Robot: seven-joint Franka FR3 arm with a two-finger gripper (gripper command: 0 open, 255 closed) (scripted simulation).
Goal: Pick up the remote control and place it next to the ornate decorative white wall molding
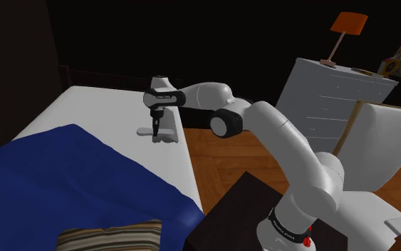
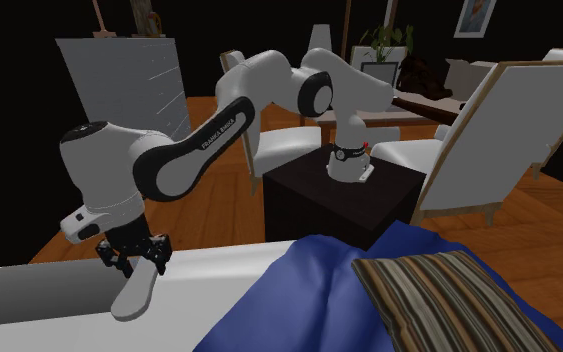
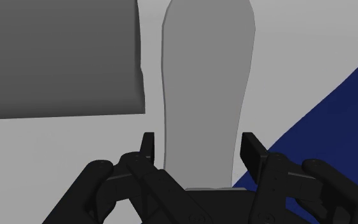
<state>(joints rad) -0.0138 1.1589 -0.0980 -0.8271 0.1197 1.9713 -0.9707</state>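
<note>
The remote control (image 3: 206,89) is a long, plain light-grey slab with rounded ends. My black gripper (image 3: 198,153) is open around its near end, one finger on each long side. In the second exterior view the remote (image 2: 134,293) lies flat under the gripper (image 2: 137,262) on the white bed top (image 2: 219,275). From the shoulder view the gripper (image 1: 155,130) points straight down near the bed's far right edge, with the remote (image 1: 166,138) at its tips. A flat darker grey patch (image 3: 56,57) lies beside the remote; I cannot tell what it is.
A dark blue blanket (image 1: 63,178) covers the near half of the bed, with a striped pillow (image 1: 110,237) on it. A white dresser (image 1: 337,96) with an orange lamp (image 1: 348,25) stands beyond the wooden floor. White armchairs (image 2: 499,130) stand around my dark stand (image 2: 344,195).
</note>
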